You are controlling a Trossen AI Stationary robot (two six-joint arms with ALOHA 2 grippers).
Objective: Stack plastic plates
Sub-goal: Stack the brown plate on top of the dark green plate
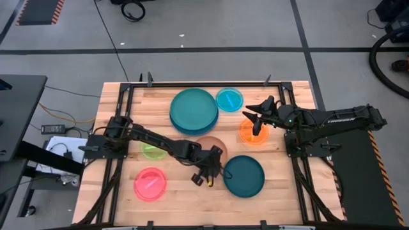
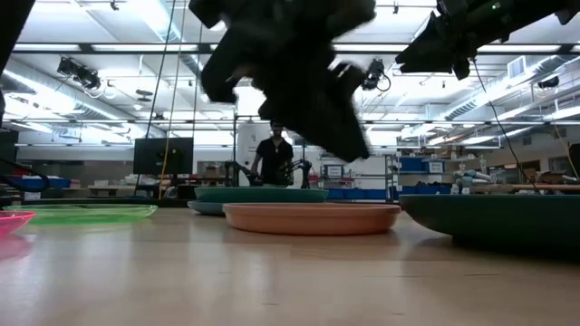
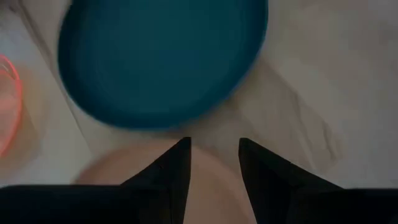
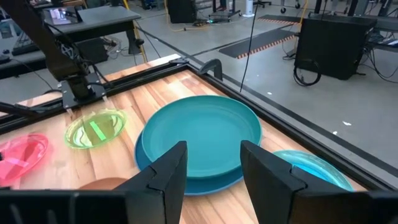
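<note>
Left pincer (image 1: pixel 206 174) spread, empty, above the near edge of the medium tan-brown round plastic plate (image 1: pixel 211 145), beside the large dark teal plastic plate (image 1: pixel 244 176). Right pincer (image 1: pixel 254 122) spread, empty, over the small orange plate (image 1: pixel 253 133). Large teal plate (image 1: pixel 193 108) stacked on the blue plate (image 4: pixel 186 180), far centre of the wooden table (image 1: pixel 121 115).

Left tool (image 1: pixel 206 176) open mid-table, right tool (image 1: pixel 255 119) open, raised

A grey concrete floor (image 1: pixel 211 45) surrounds the wooden table (image 1: pixel 121 118) — black cables trail across it. Beyond, a person (image 2: pixel 274 156) stands among shelving under bright ceiling lights (image 2: pixel 91 47).
</note>
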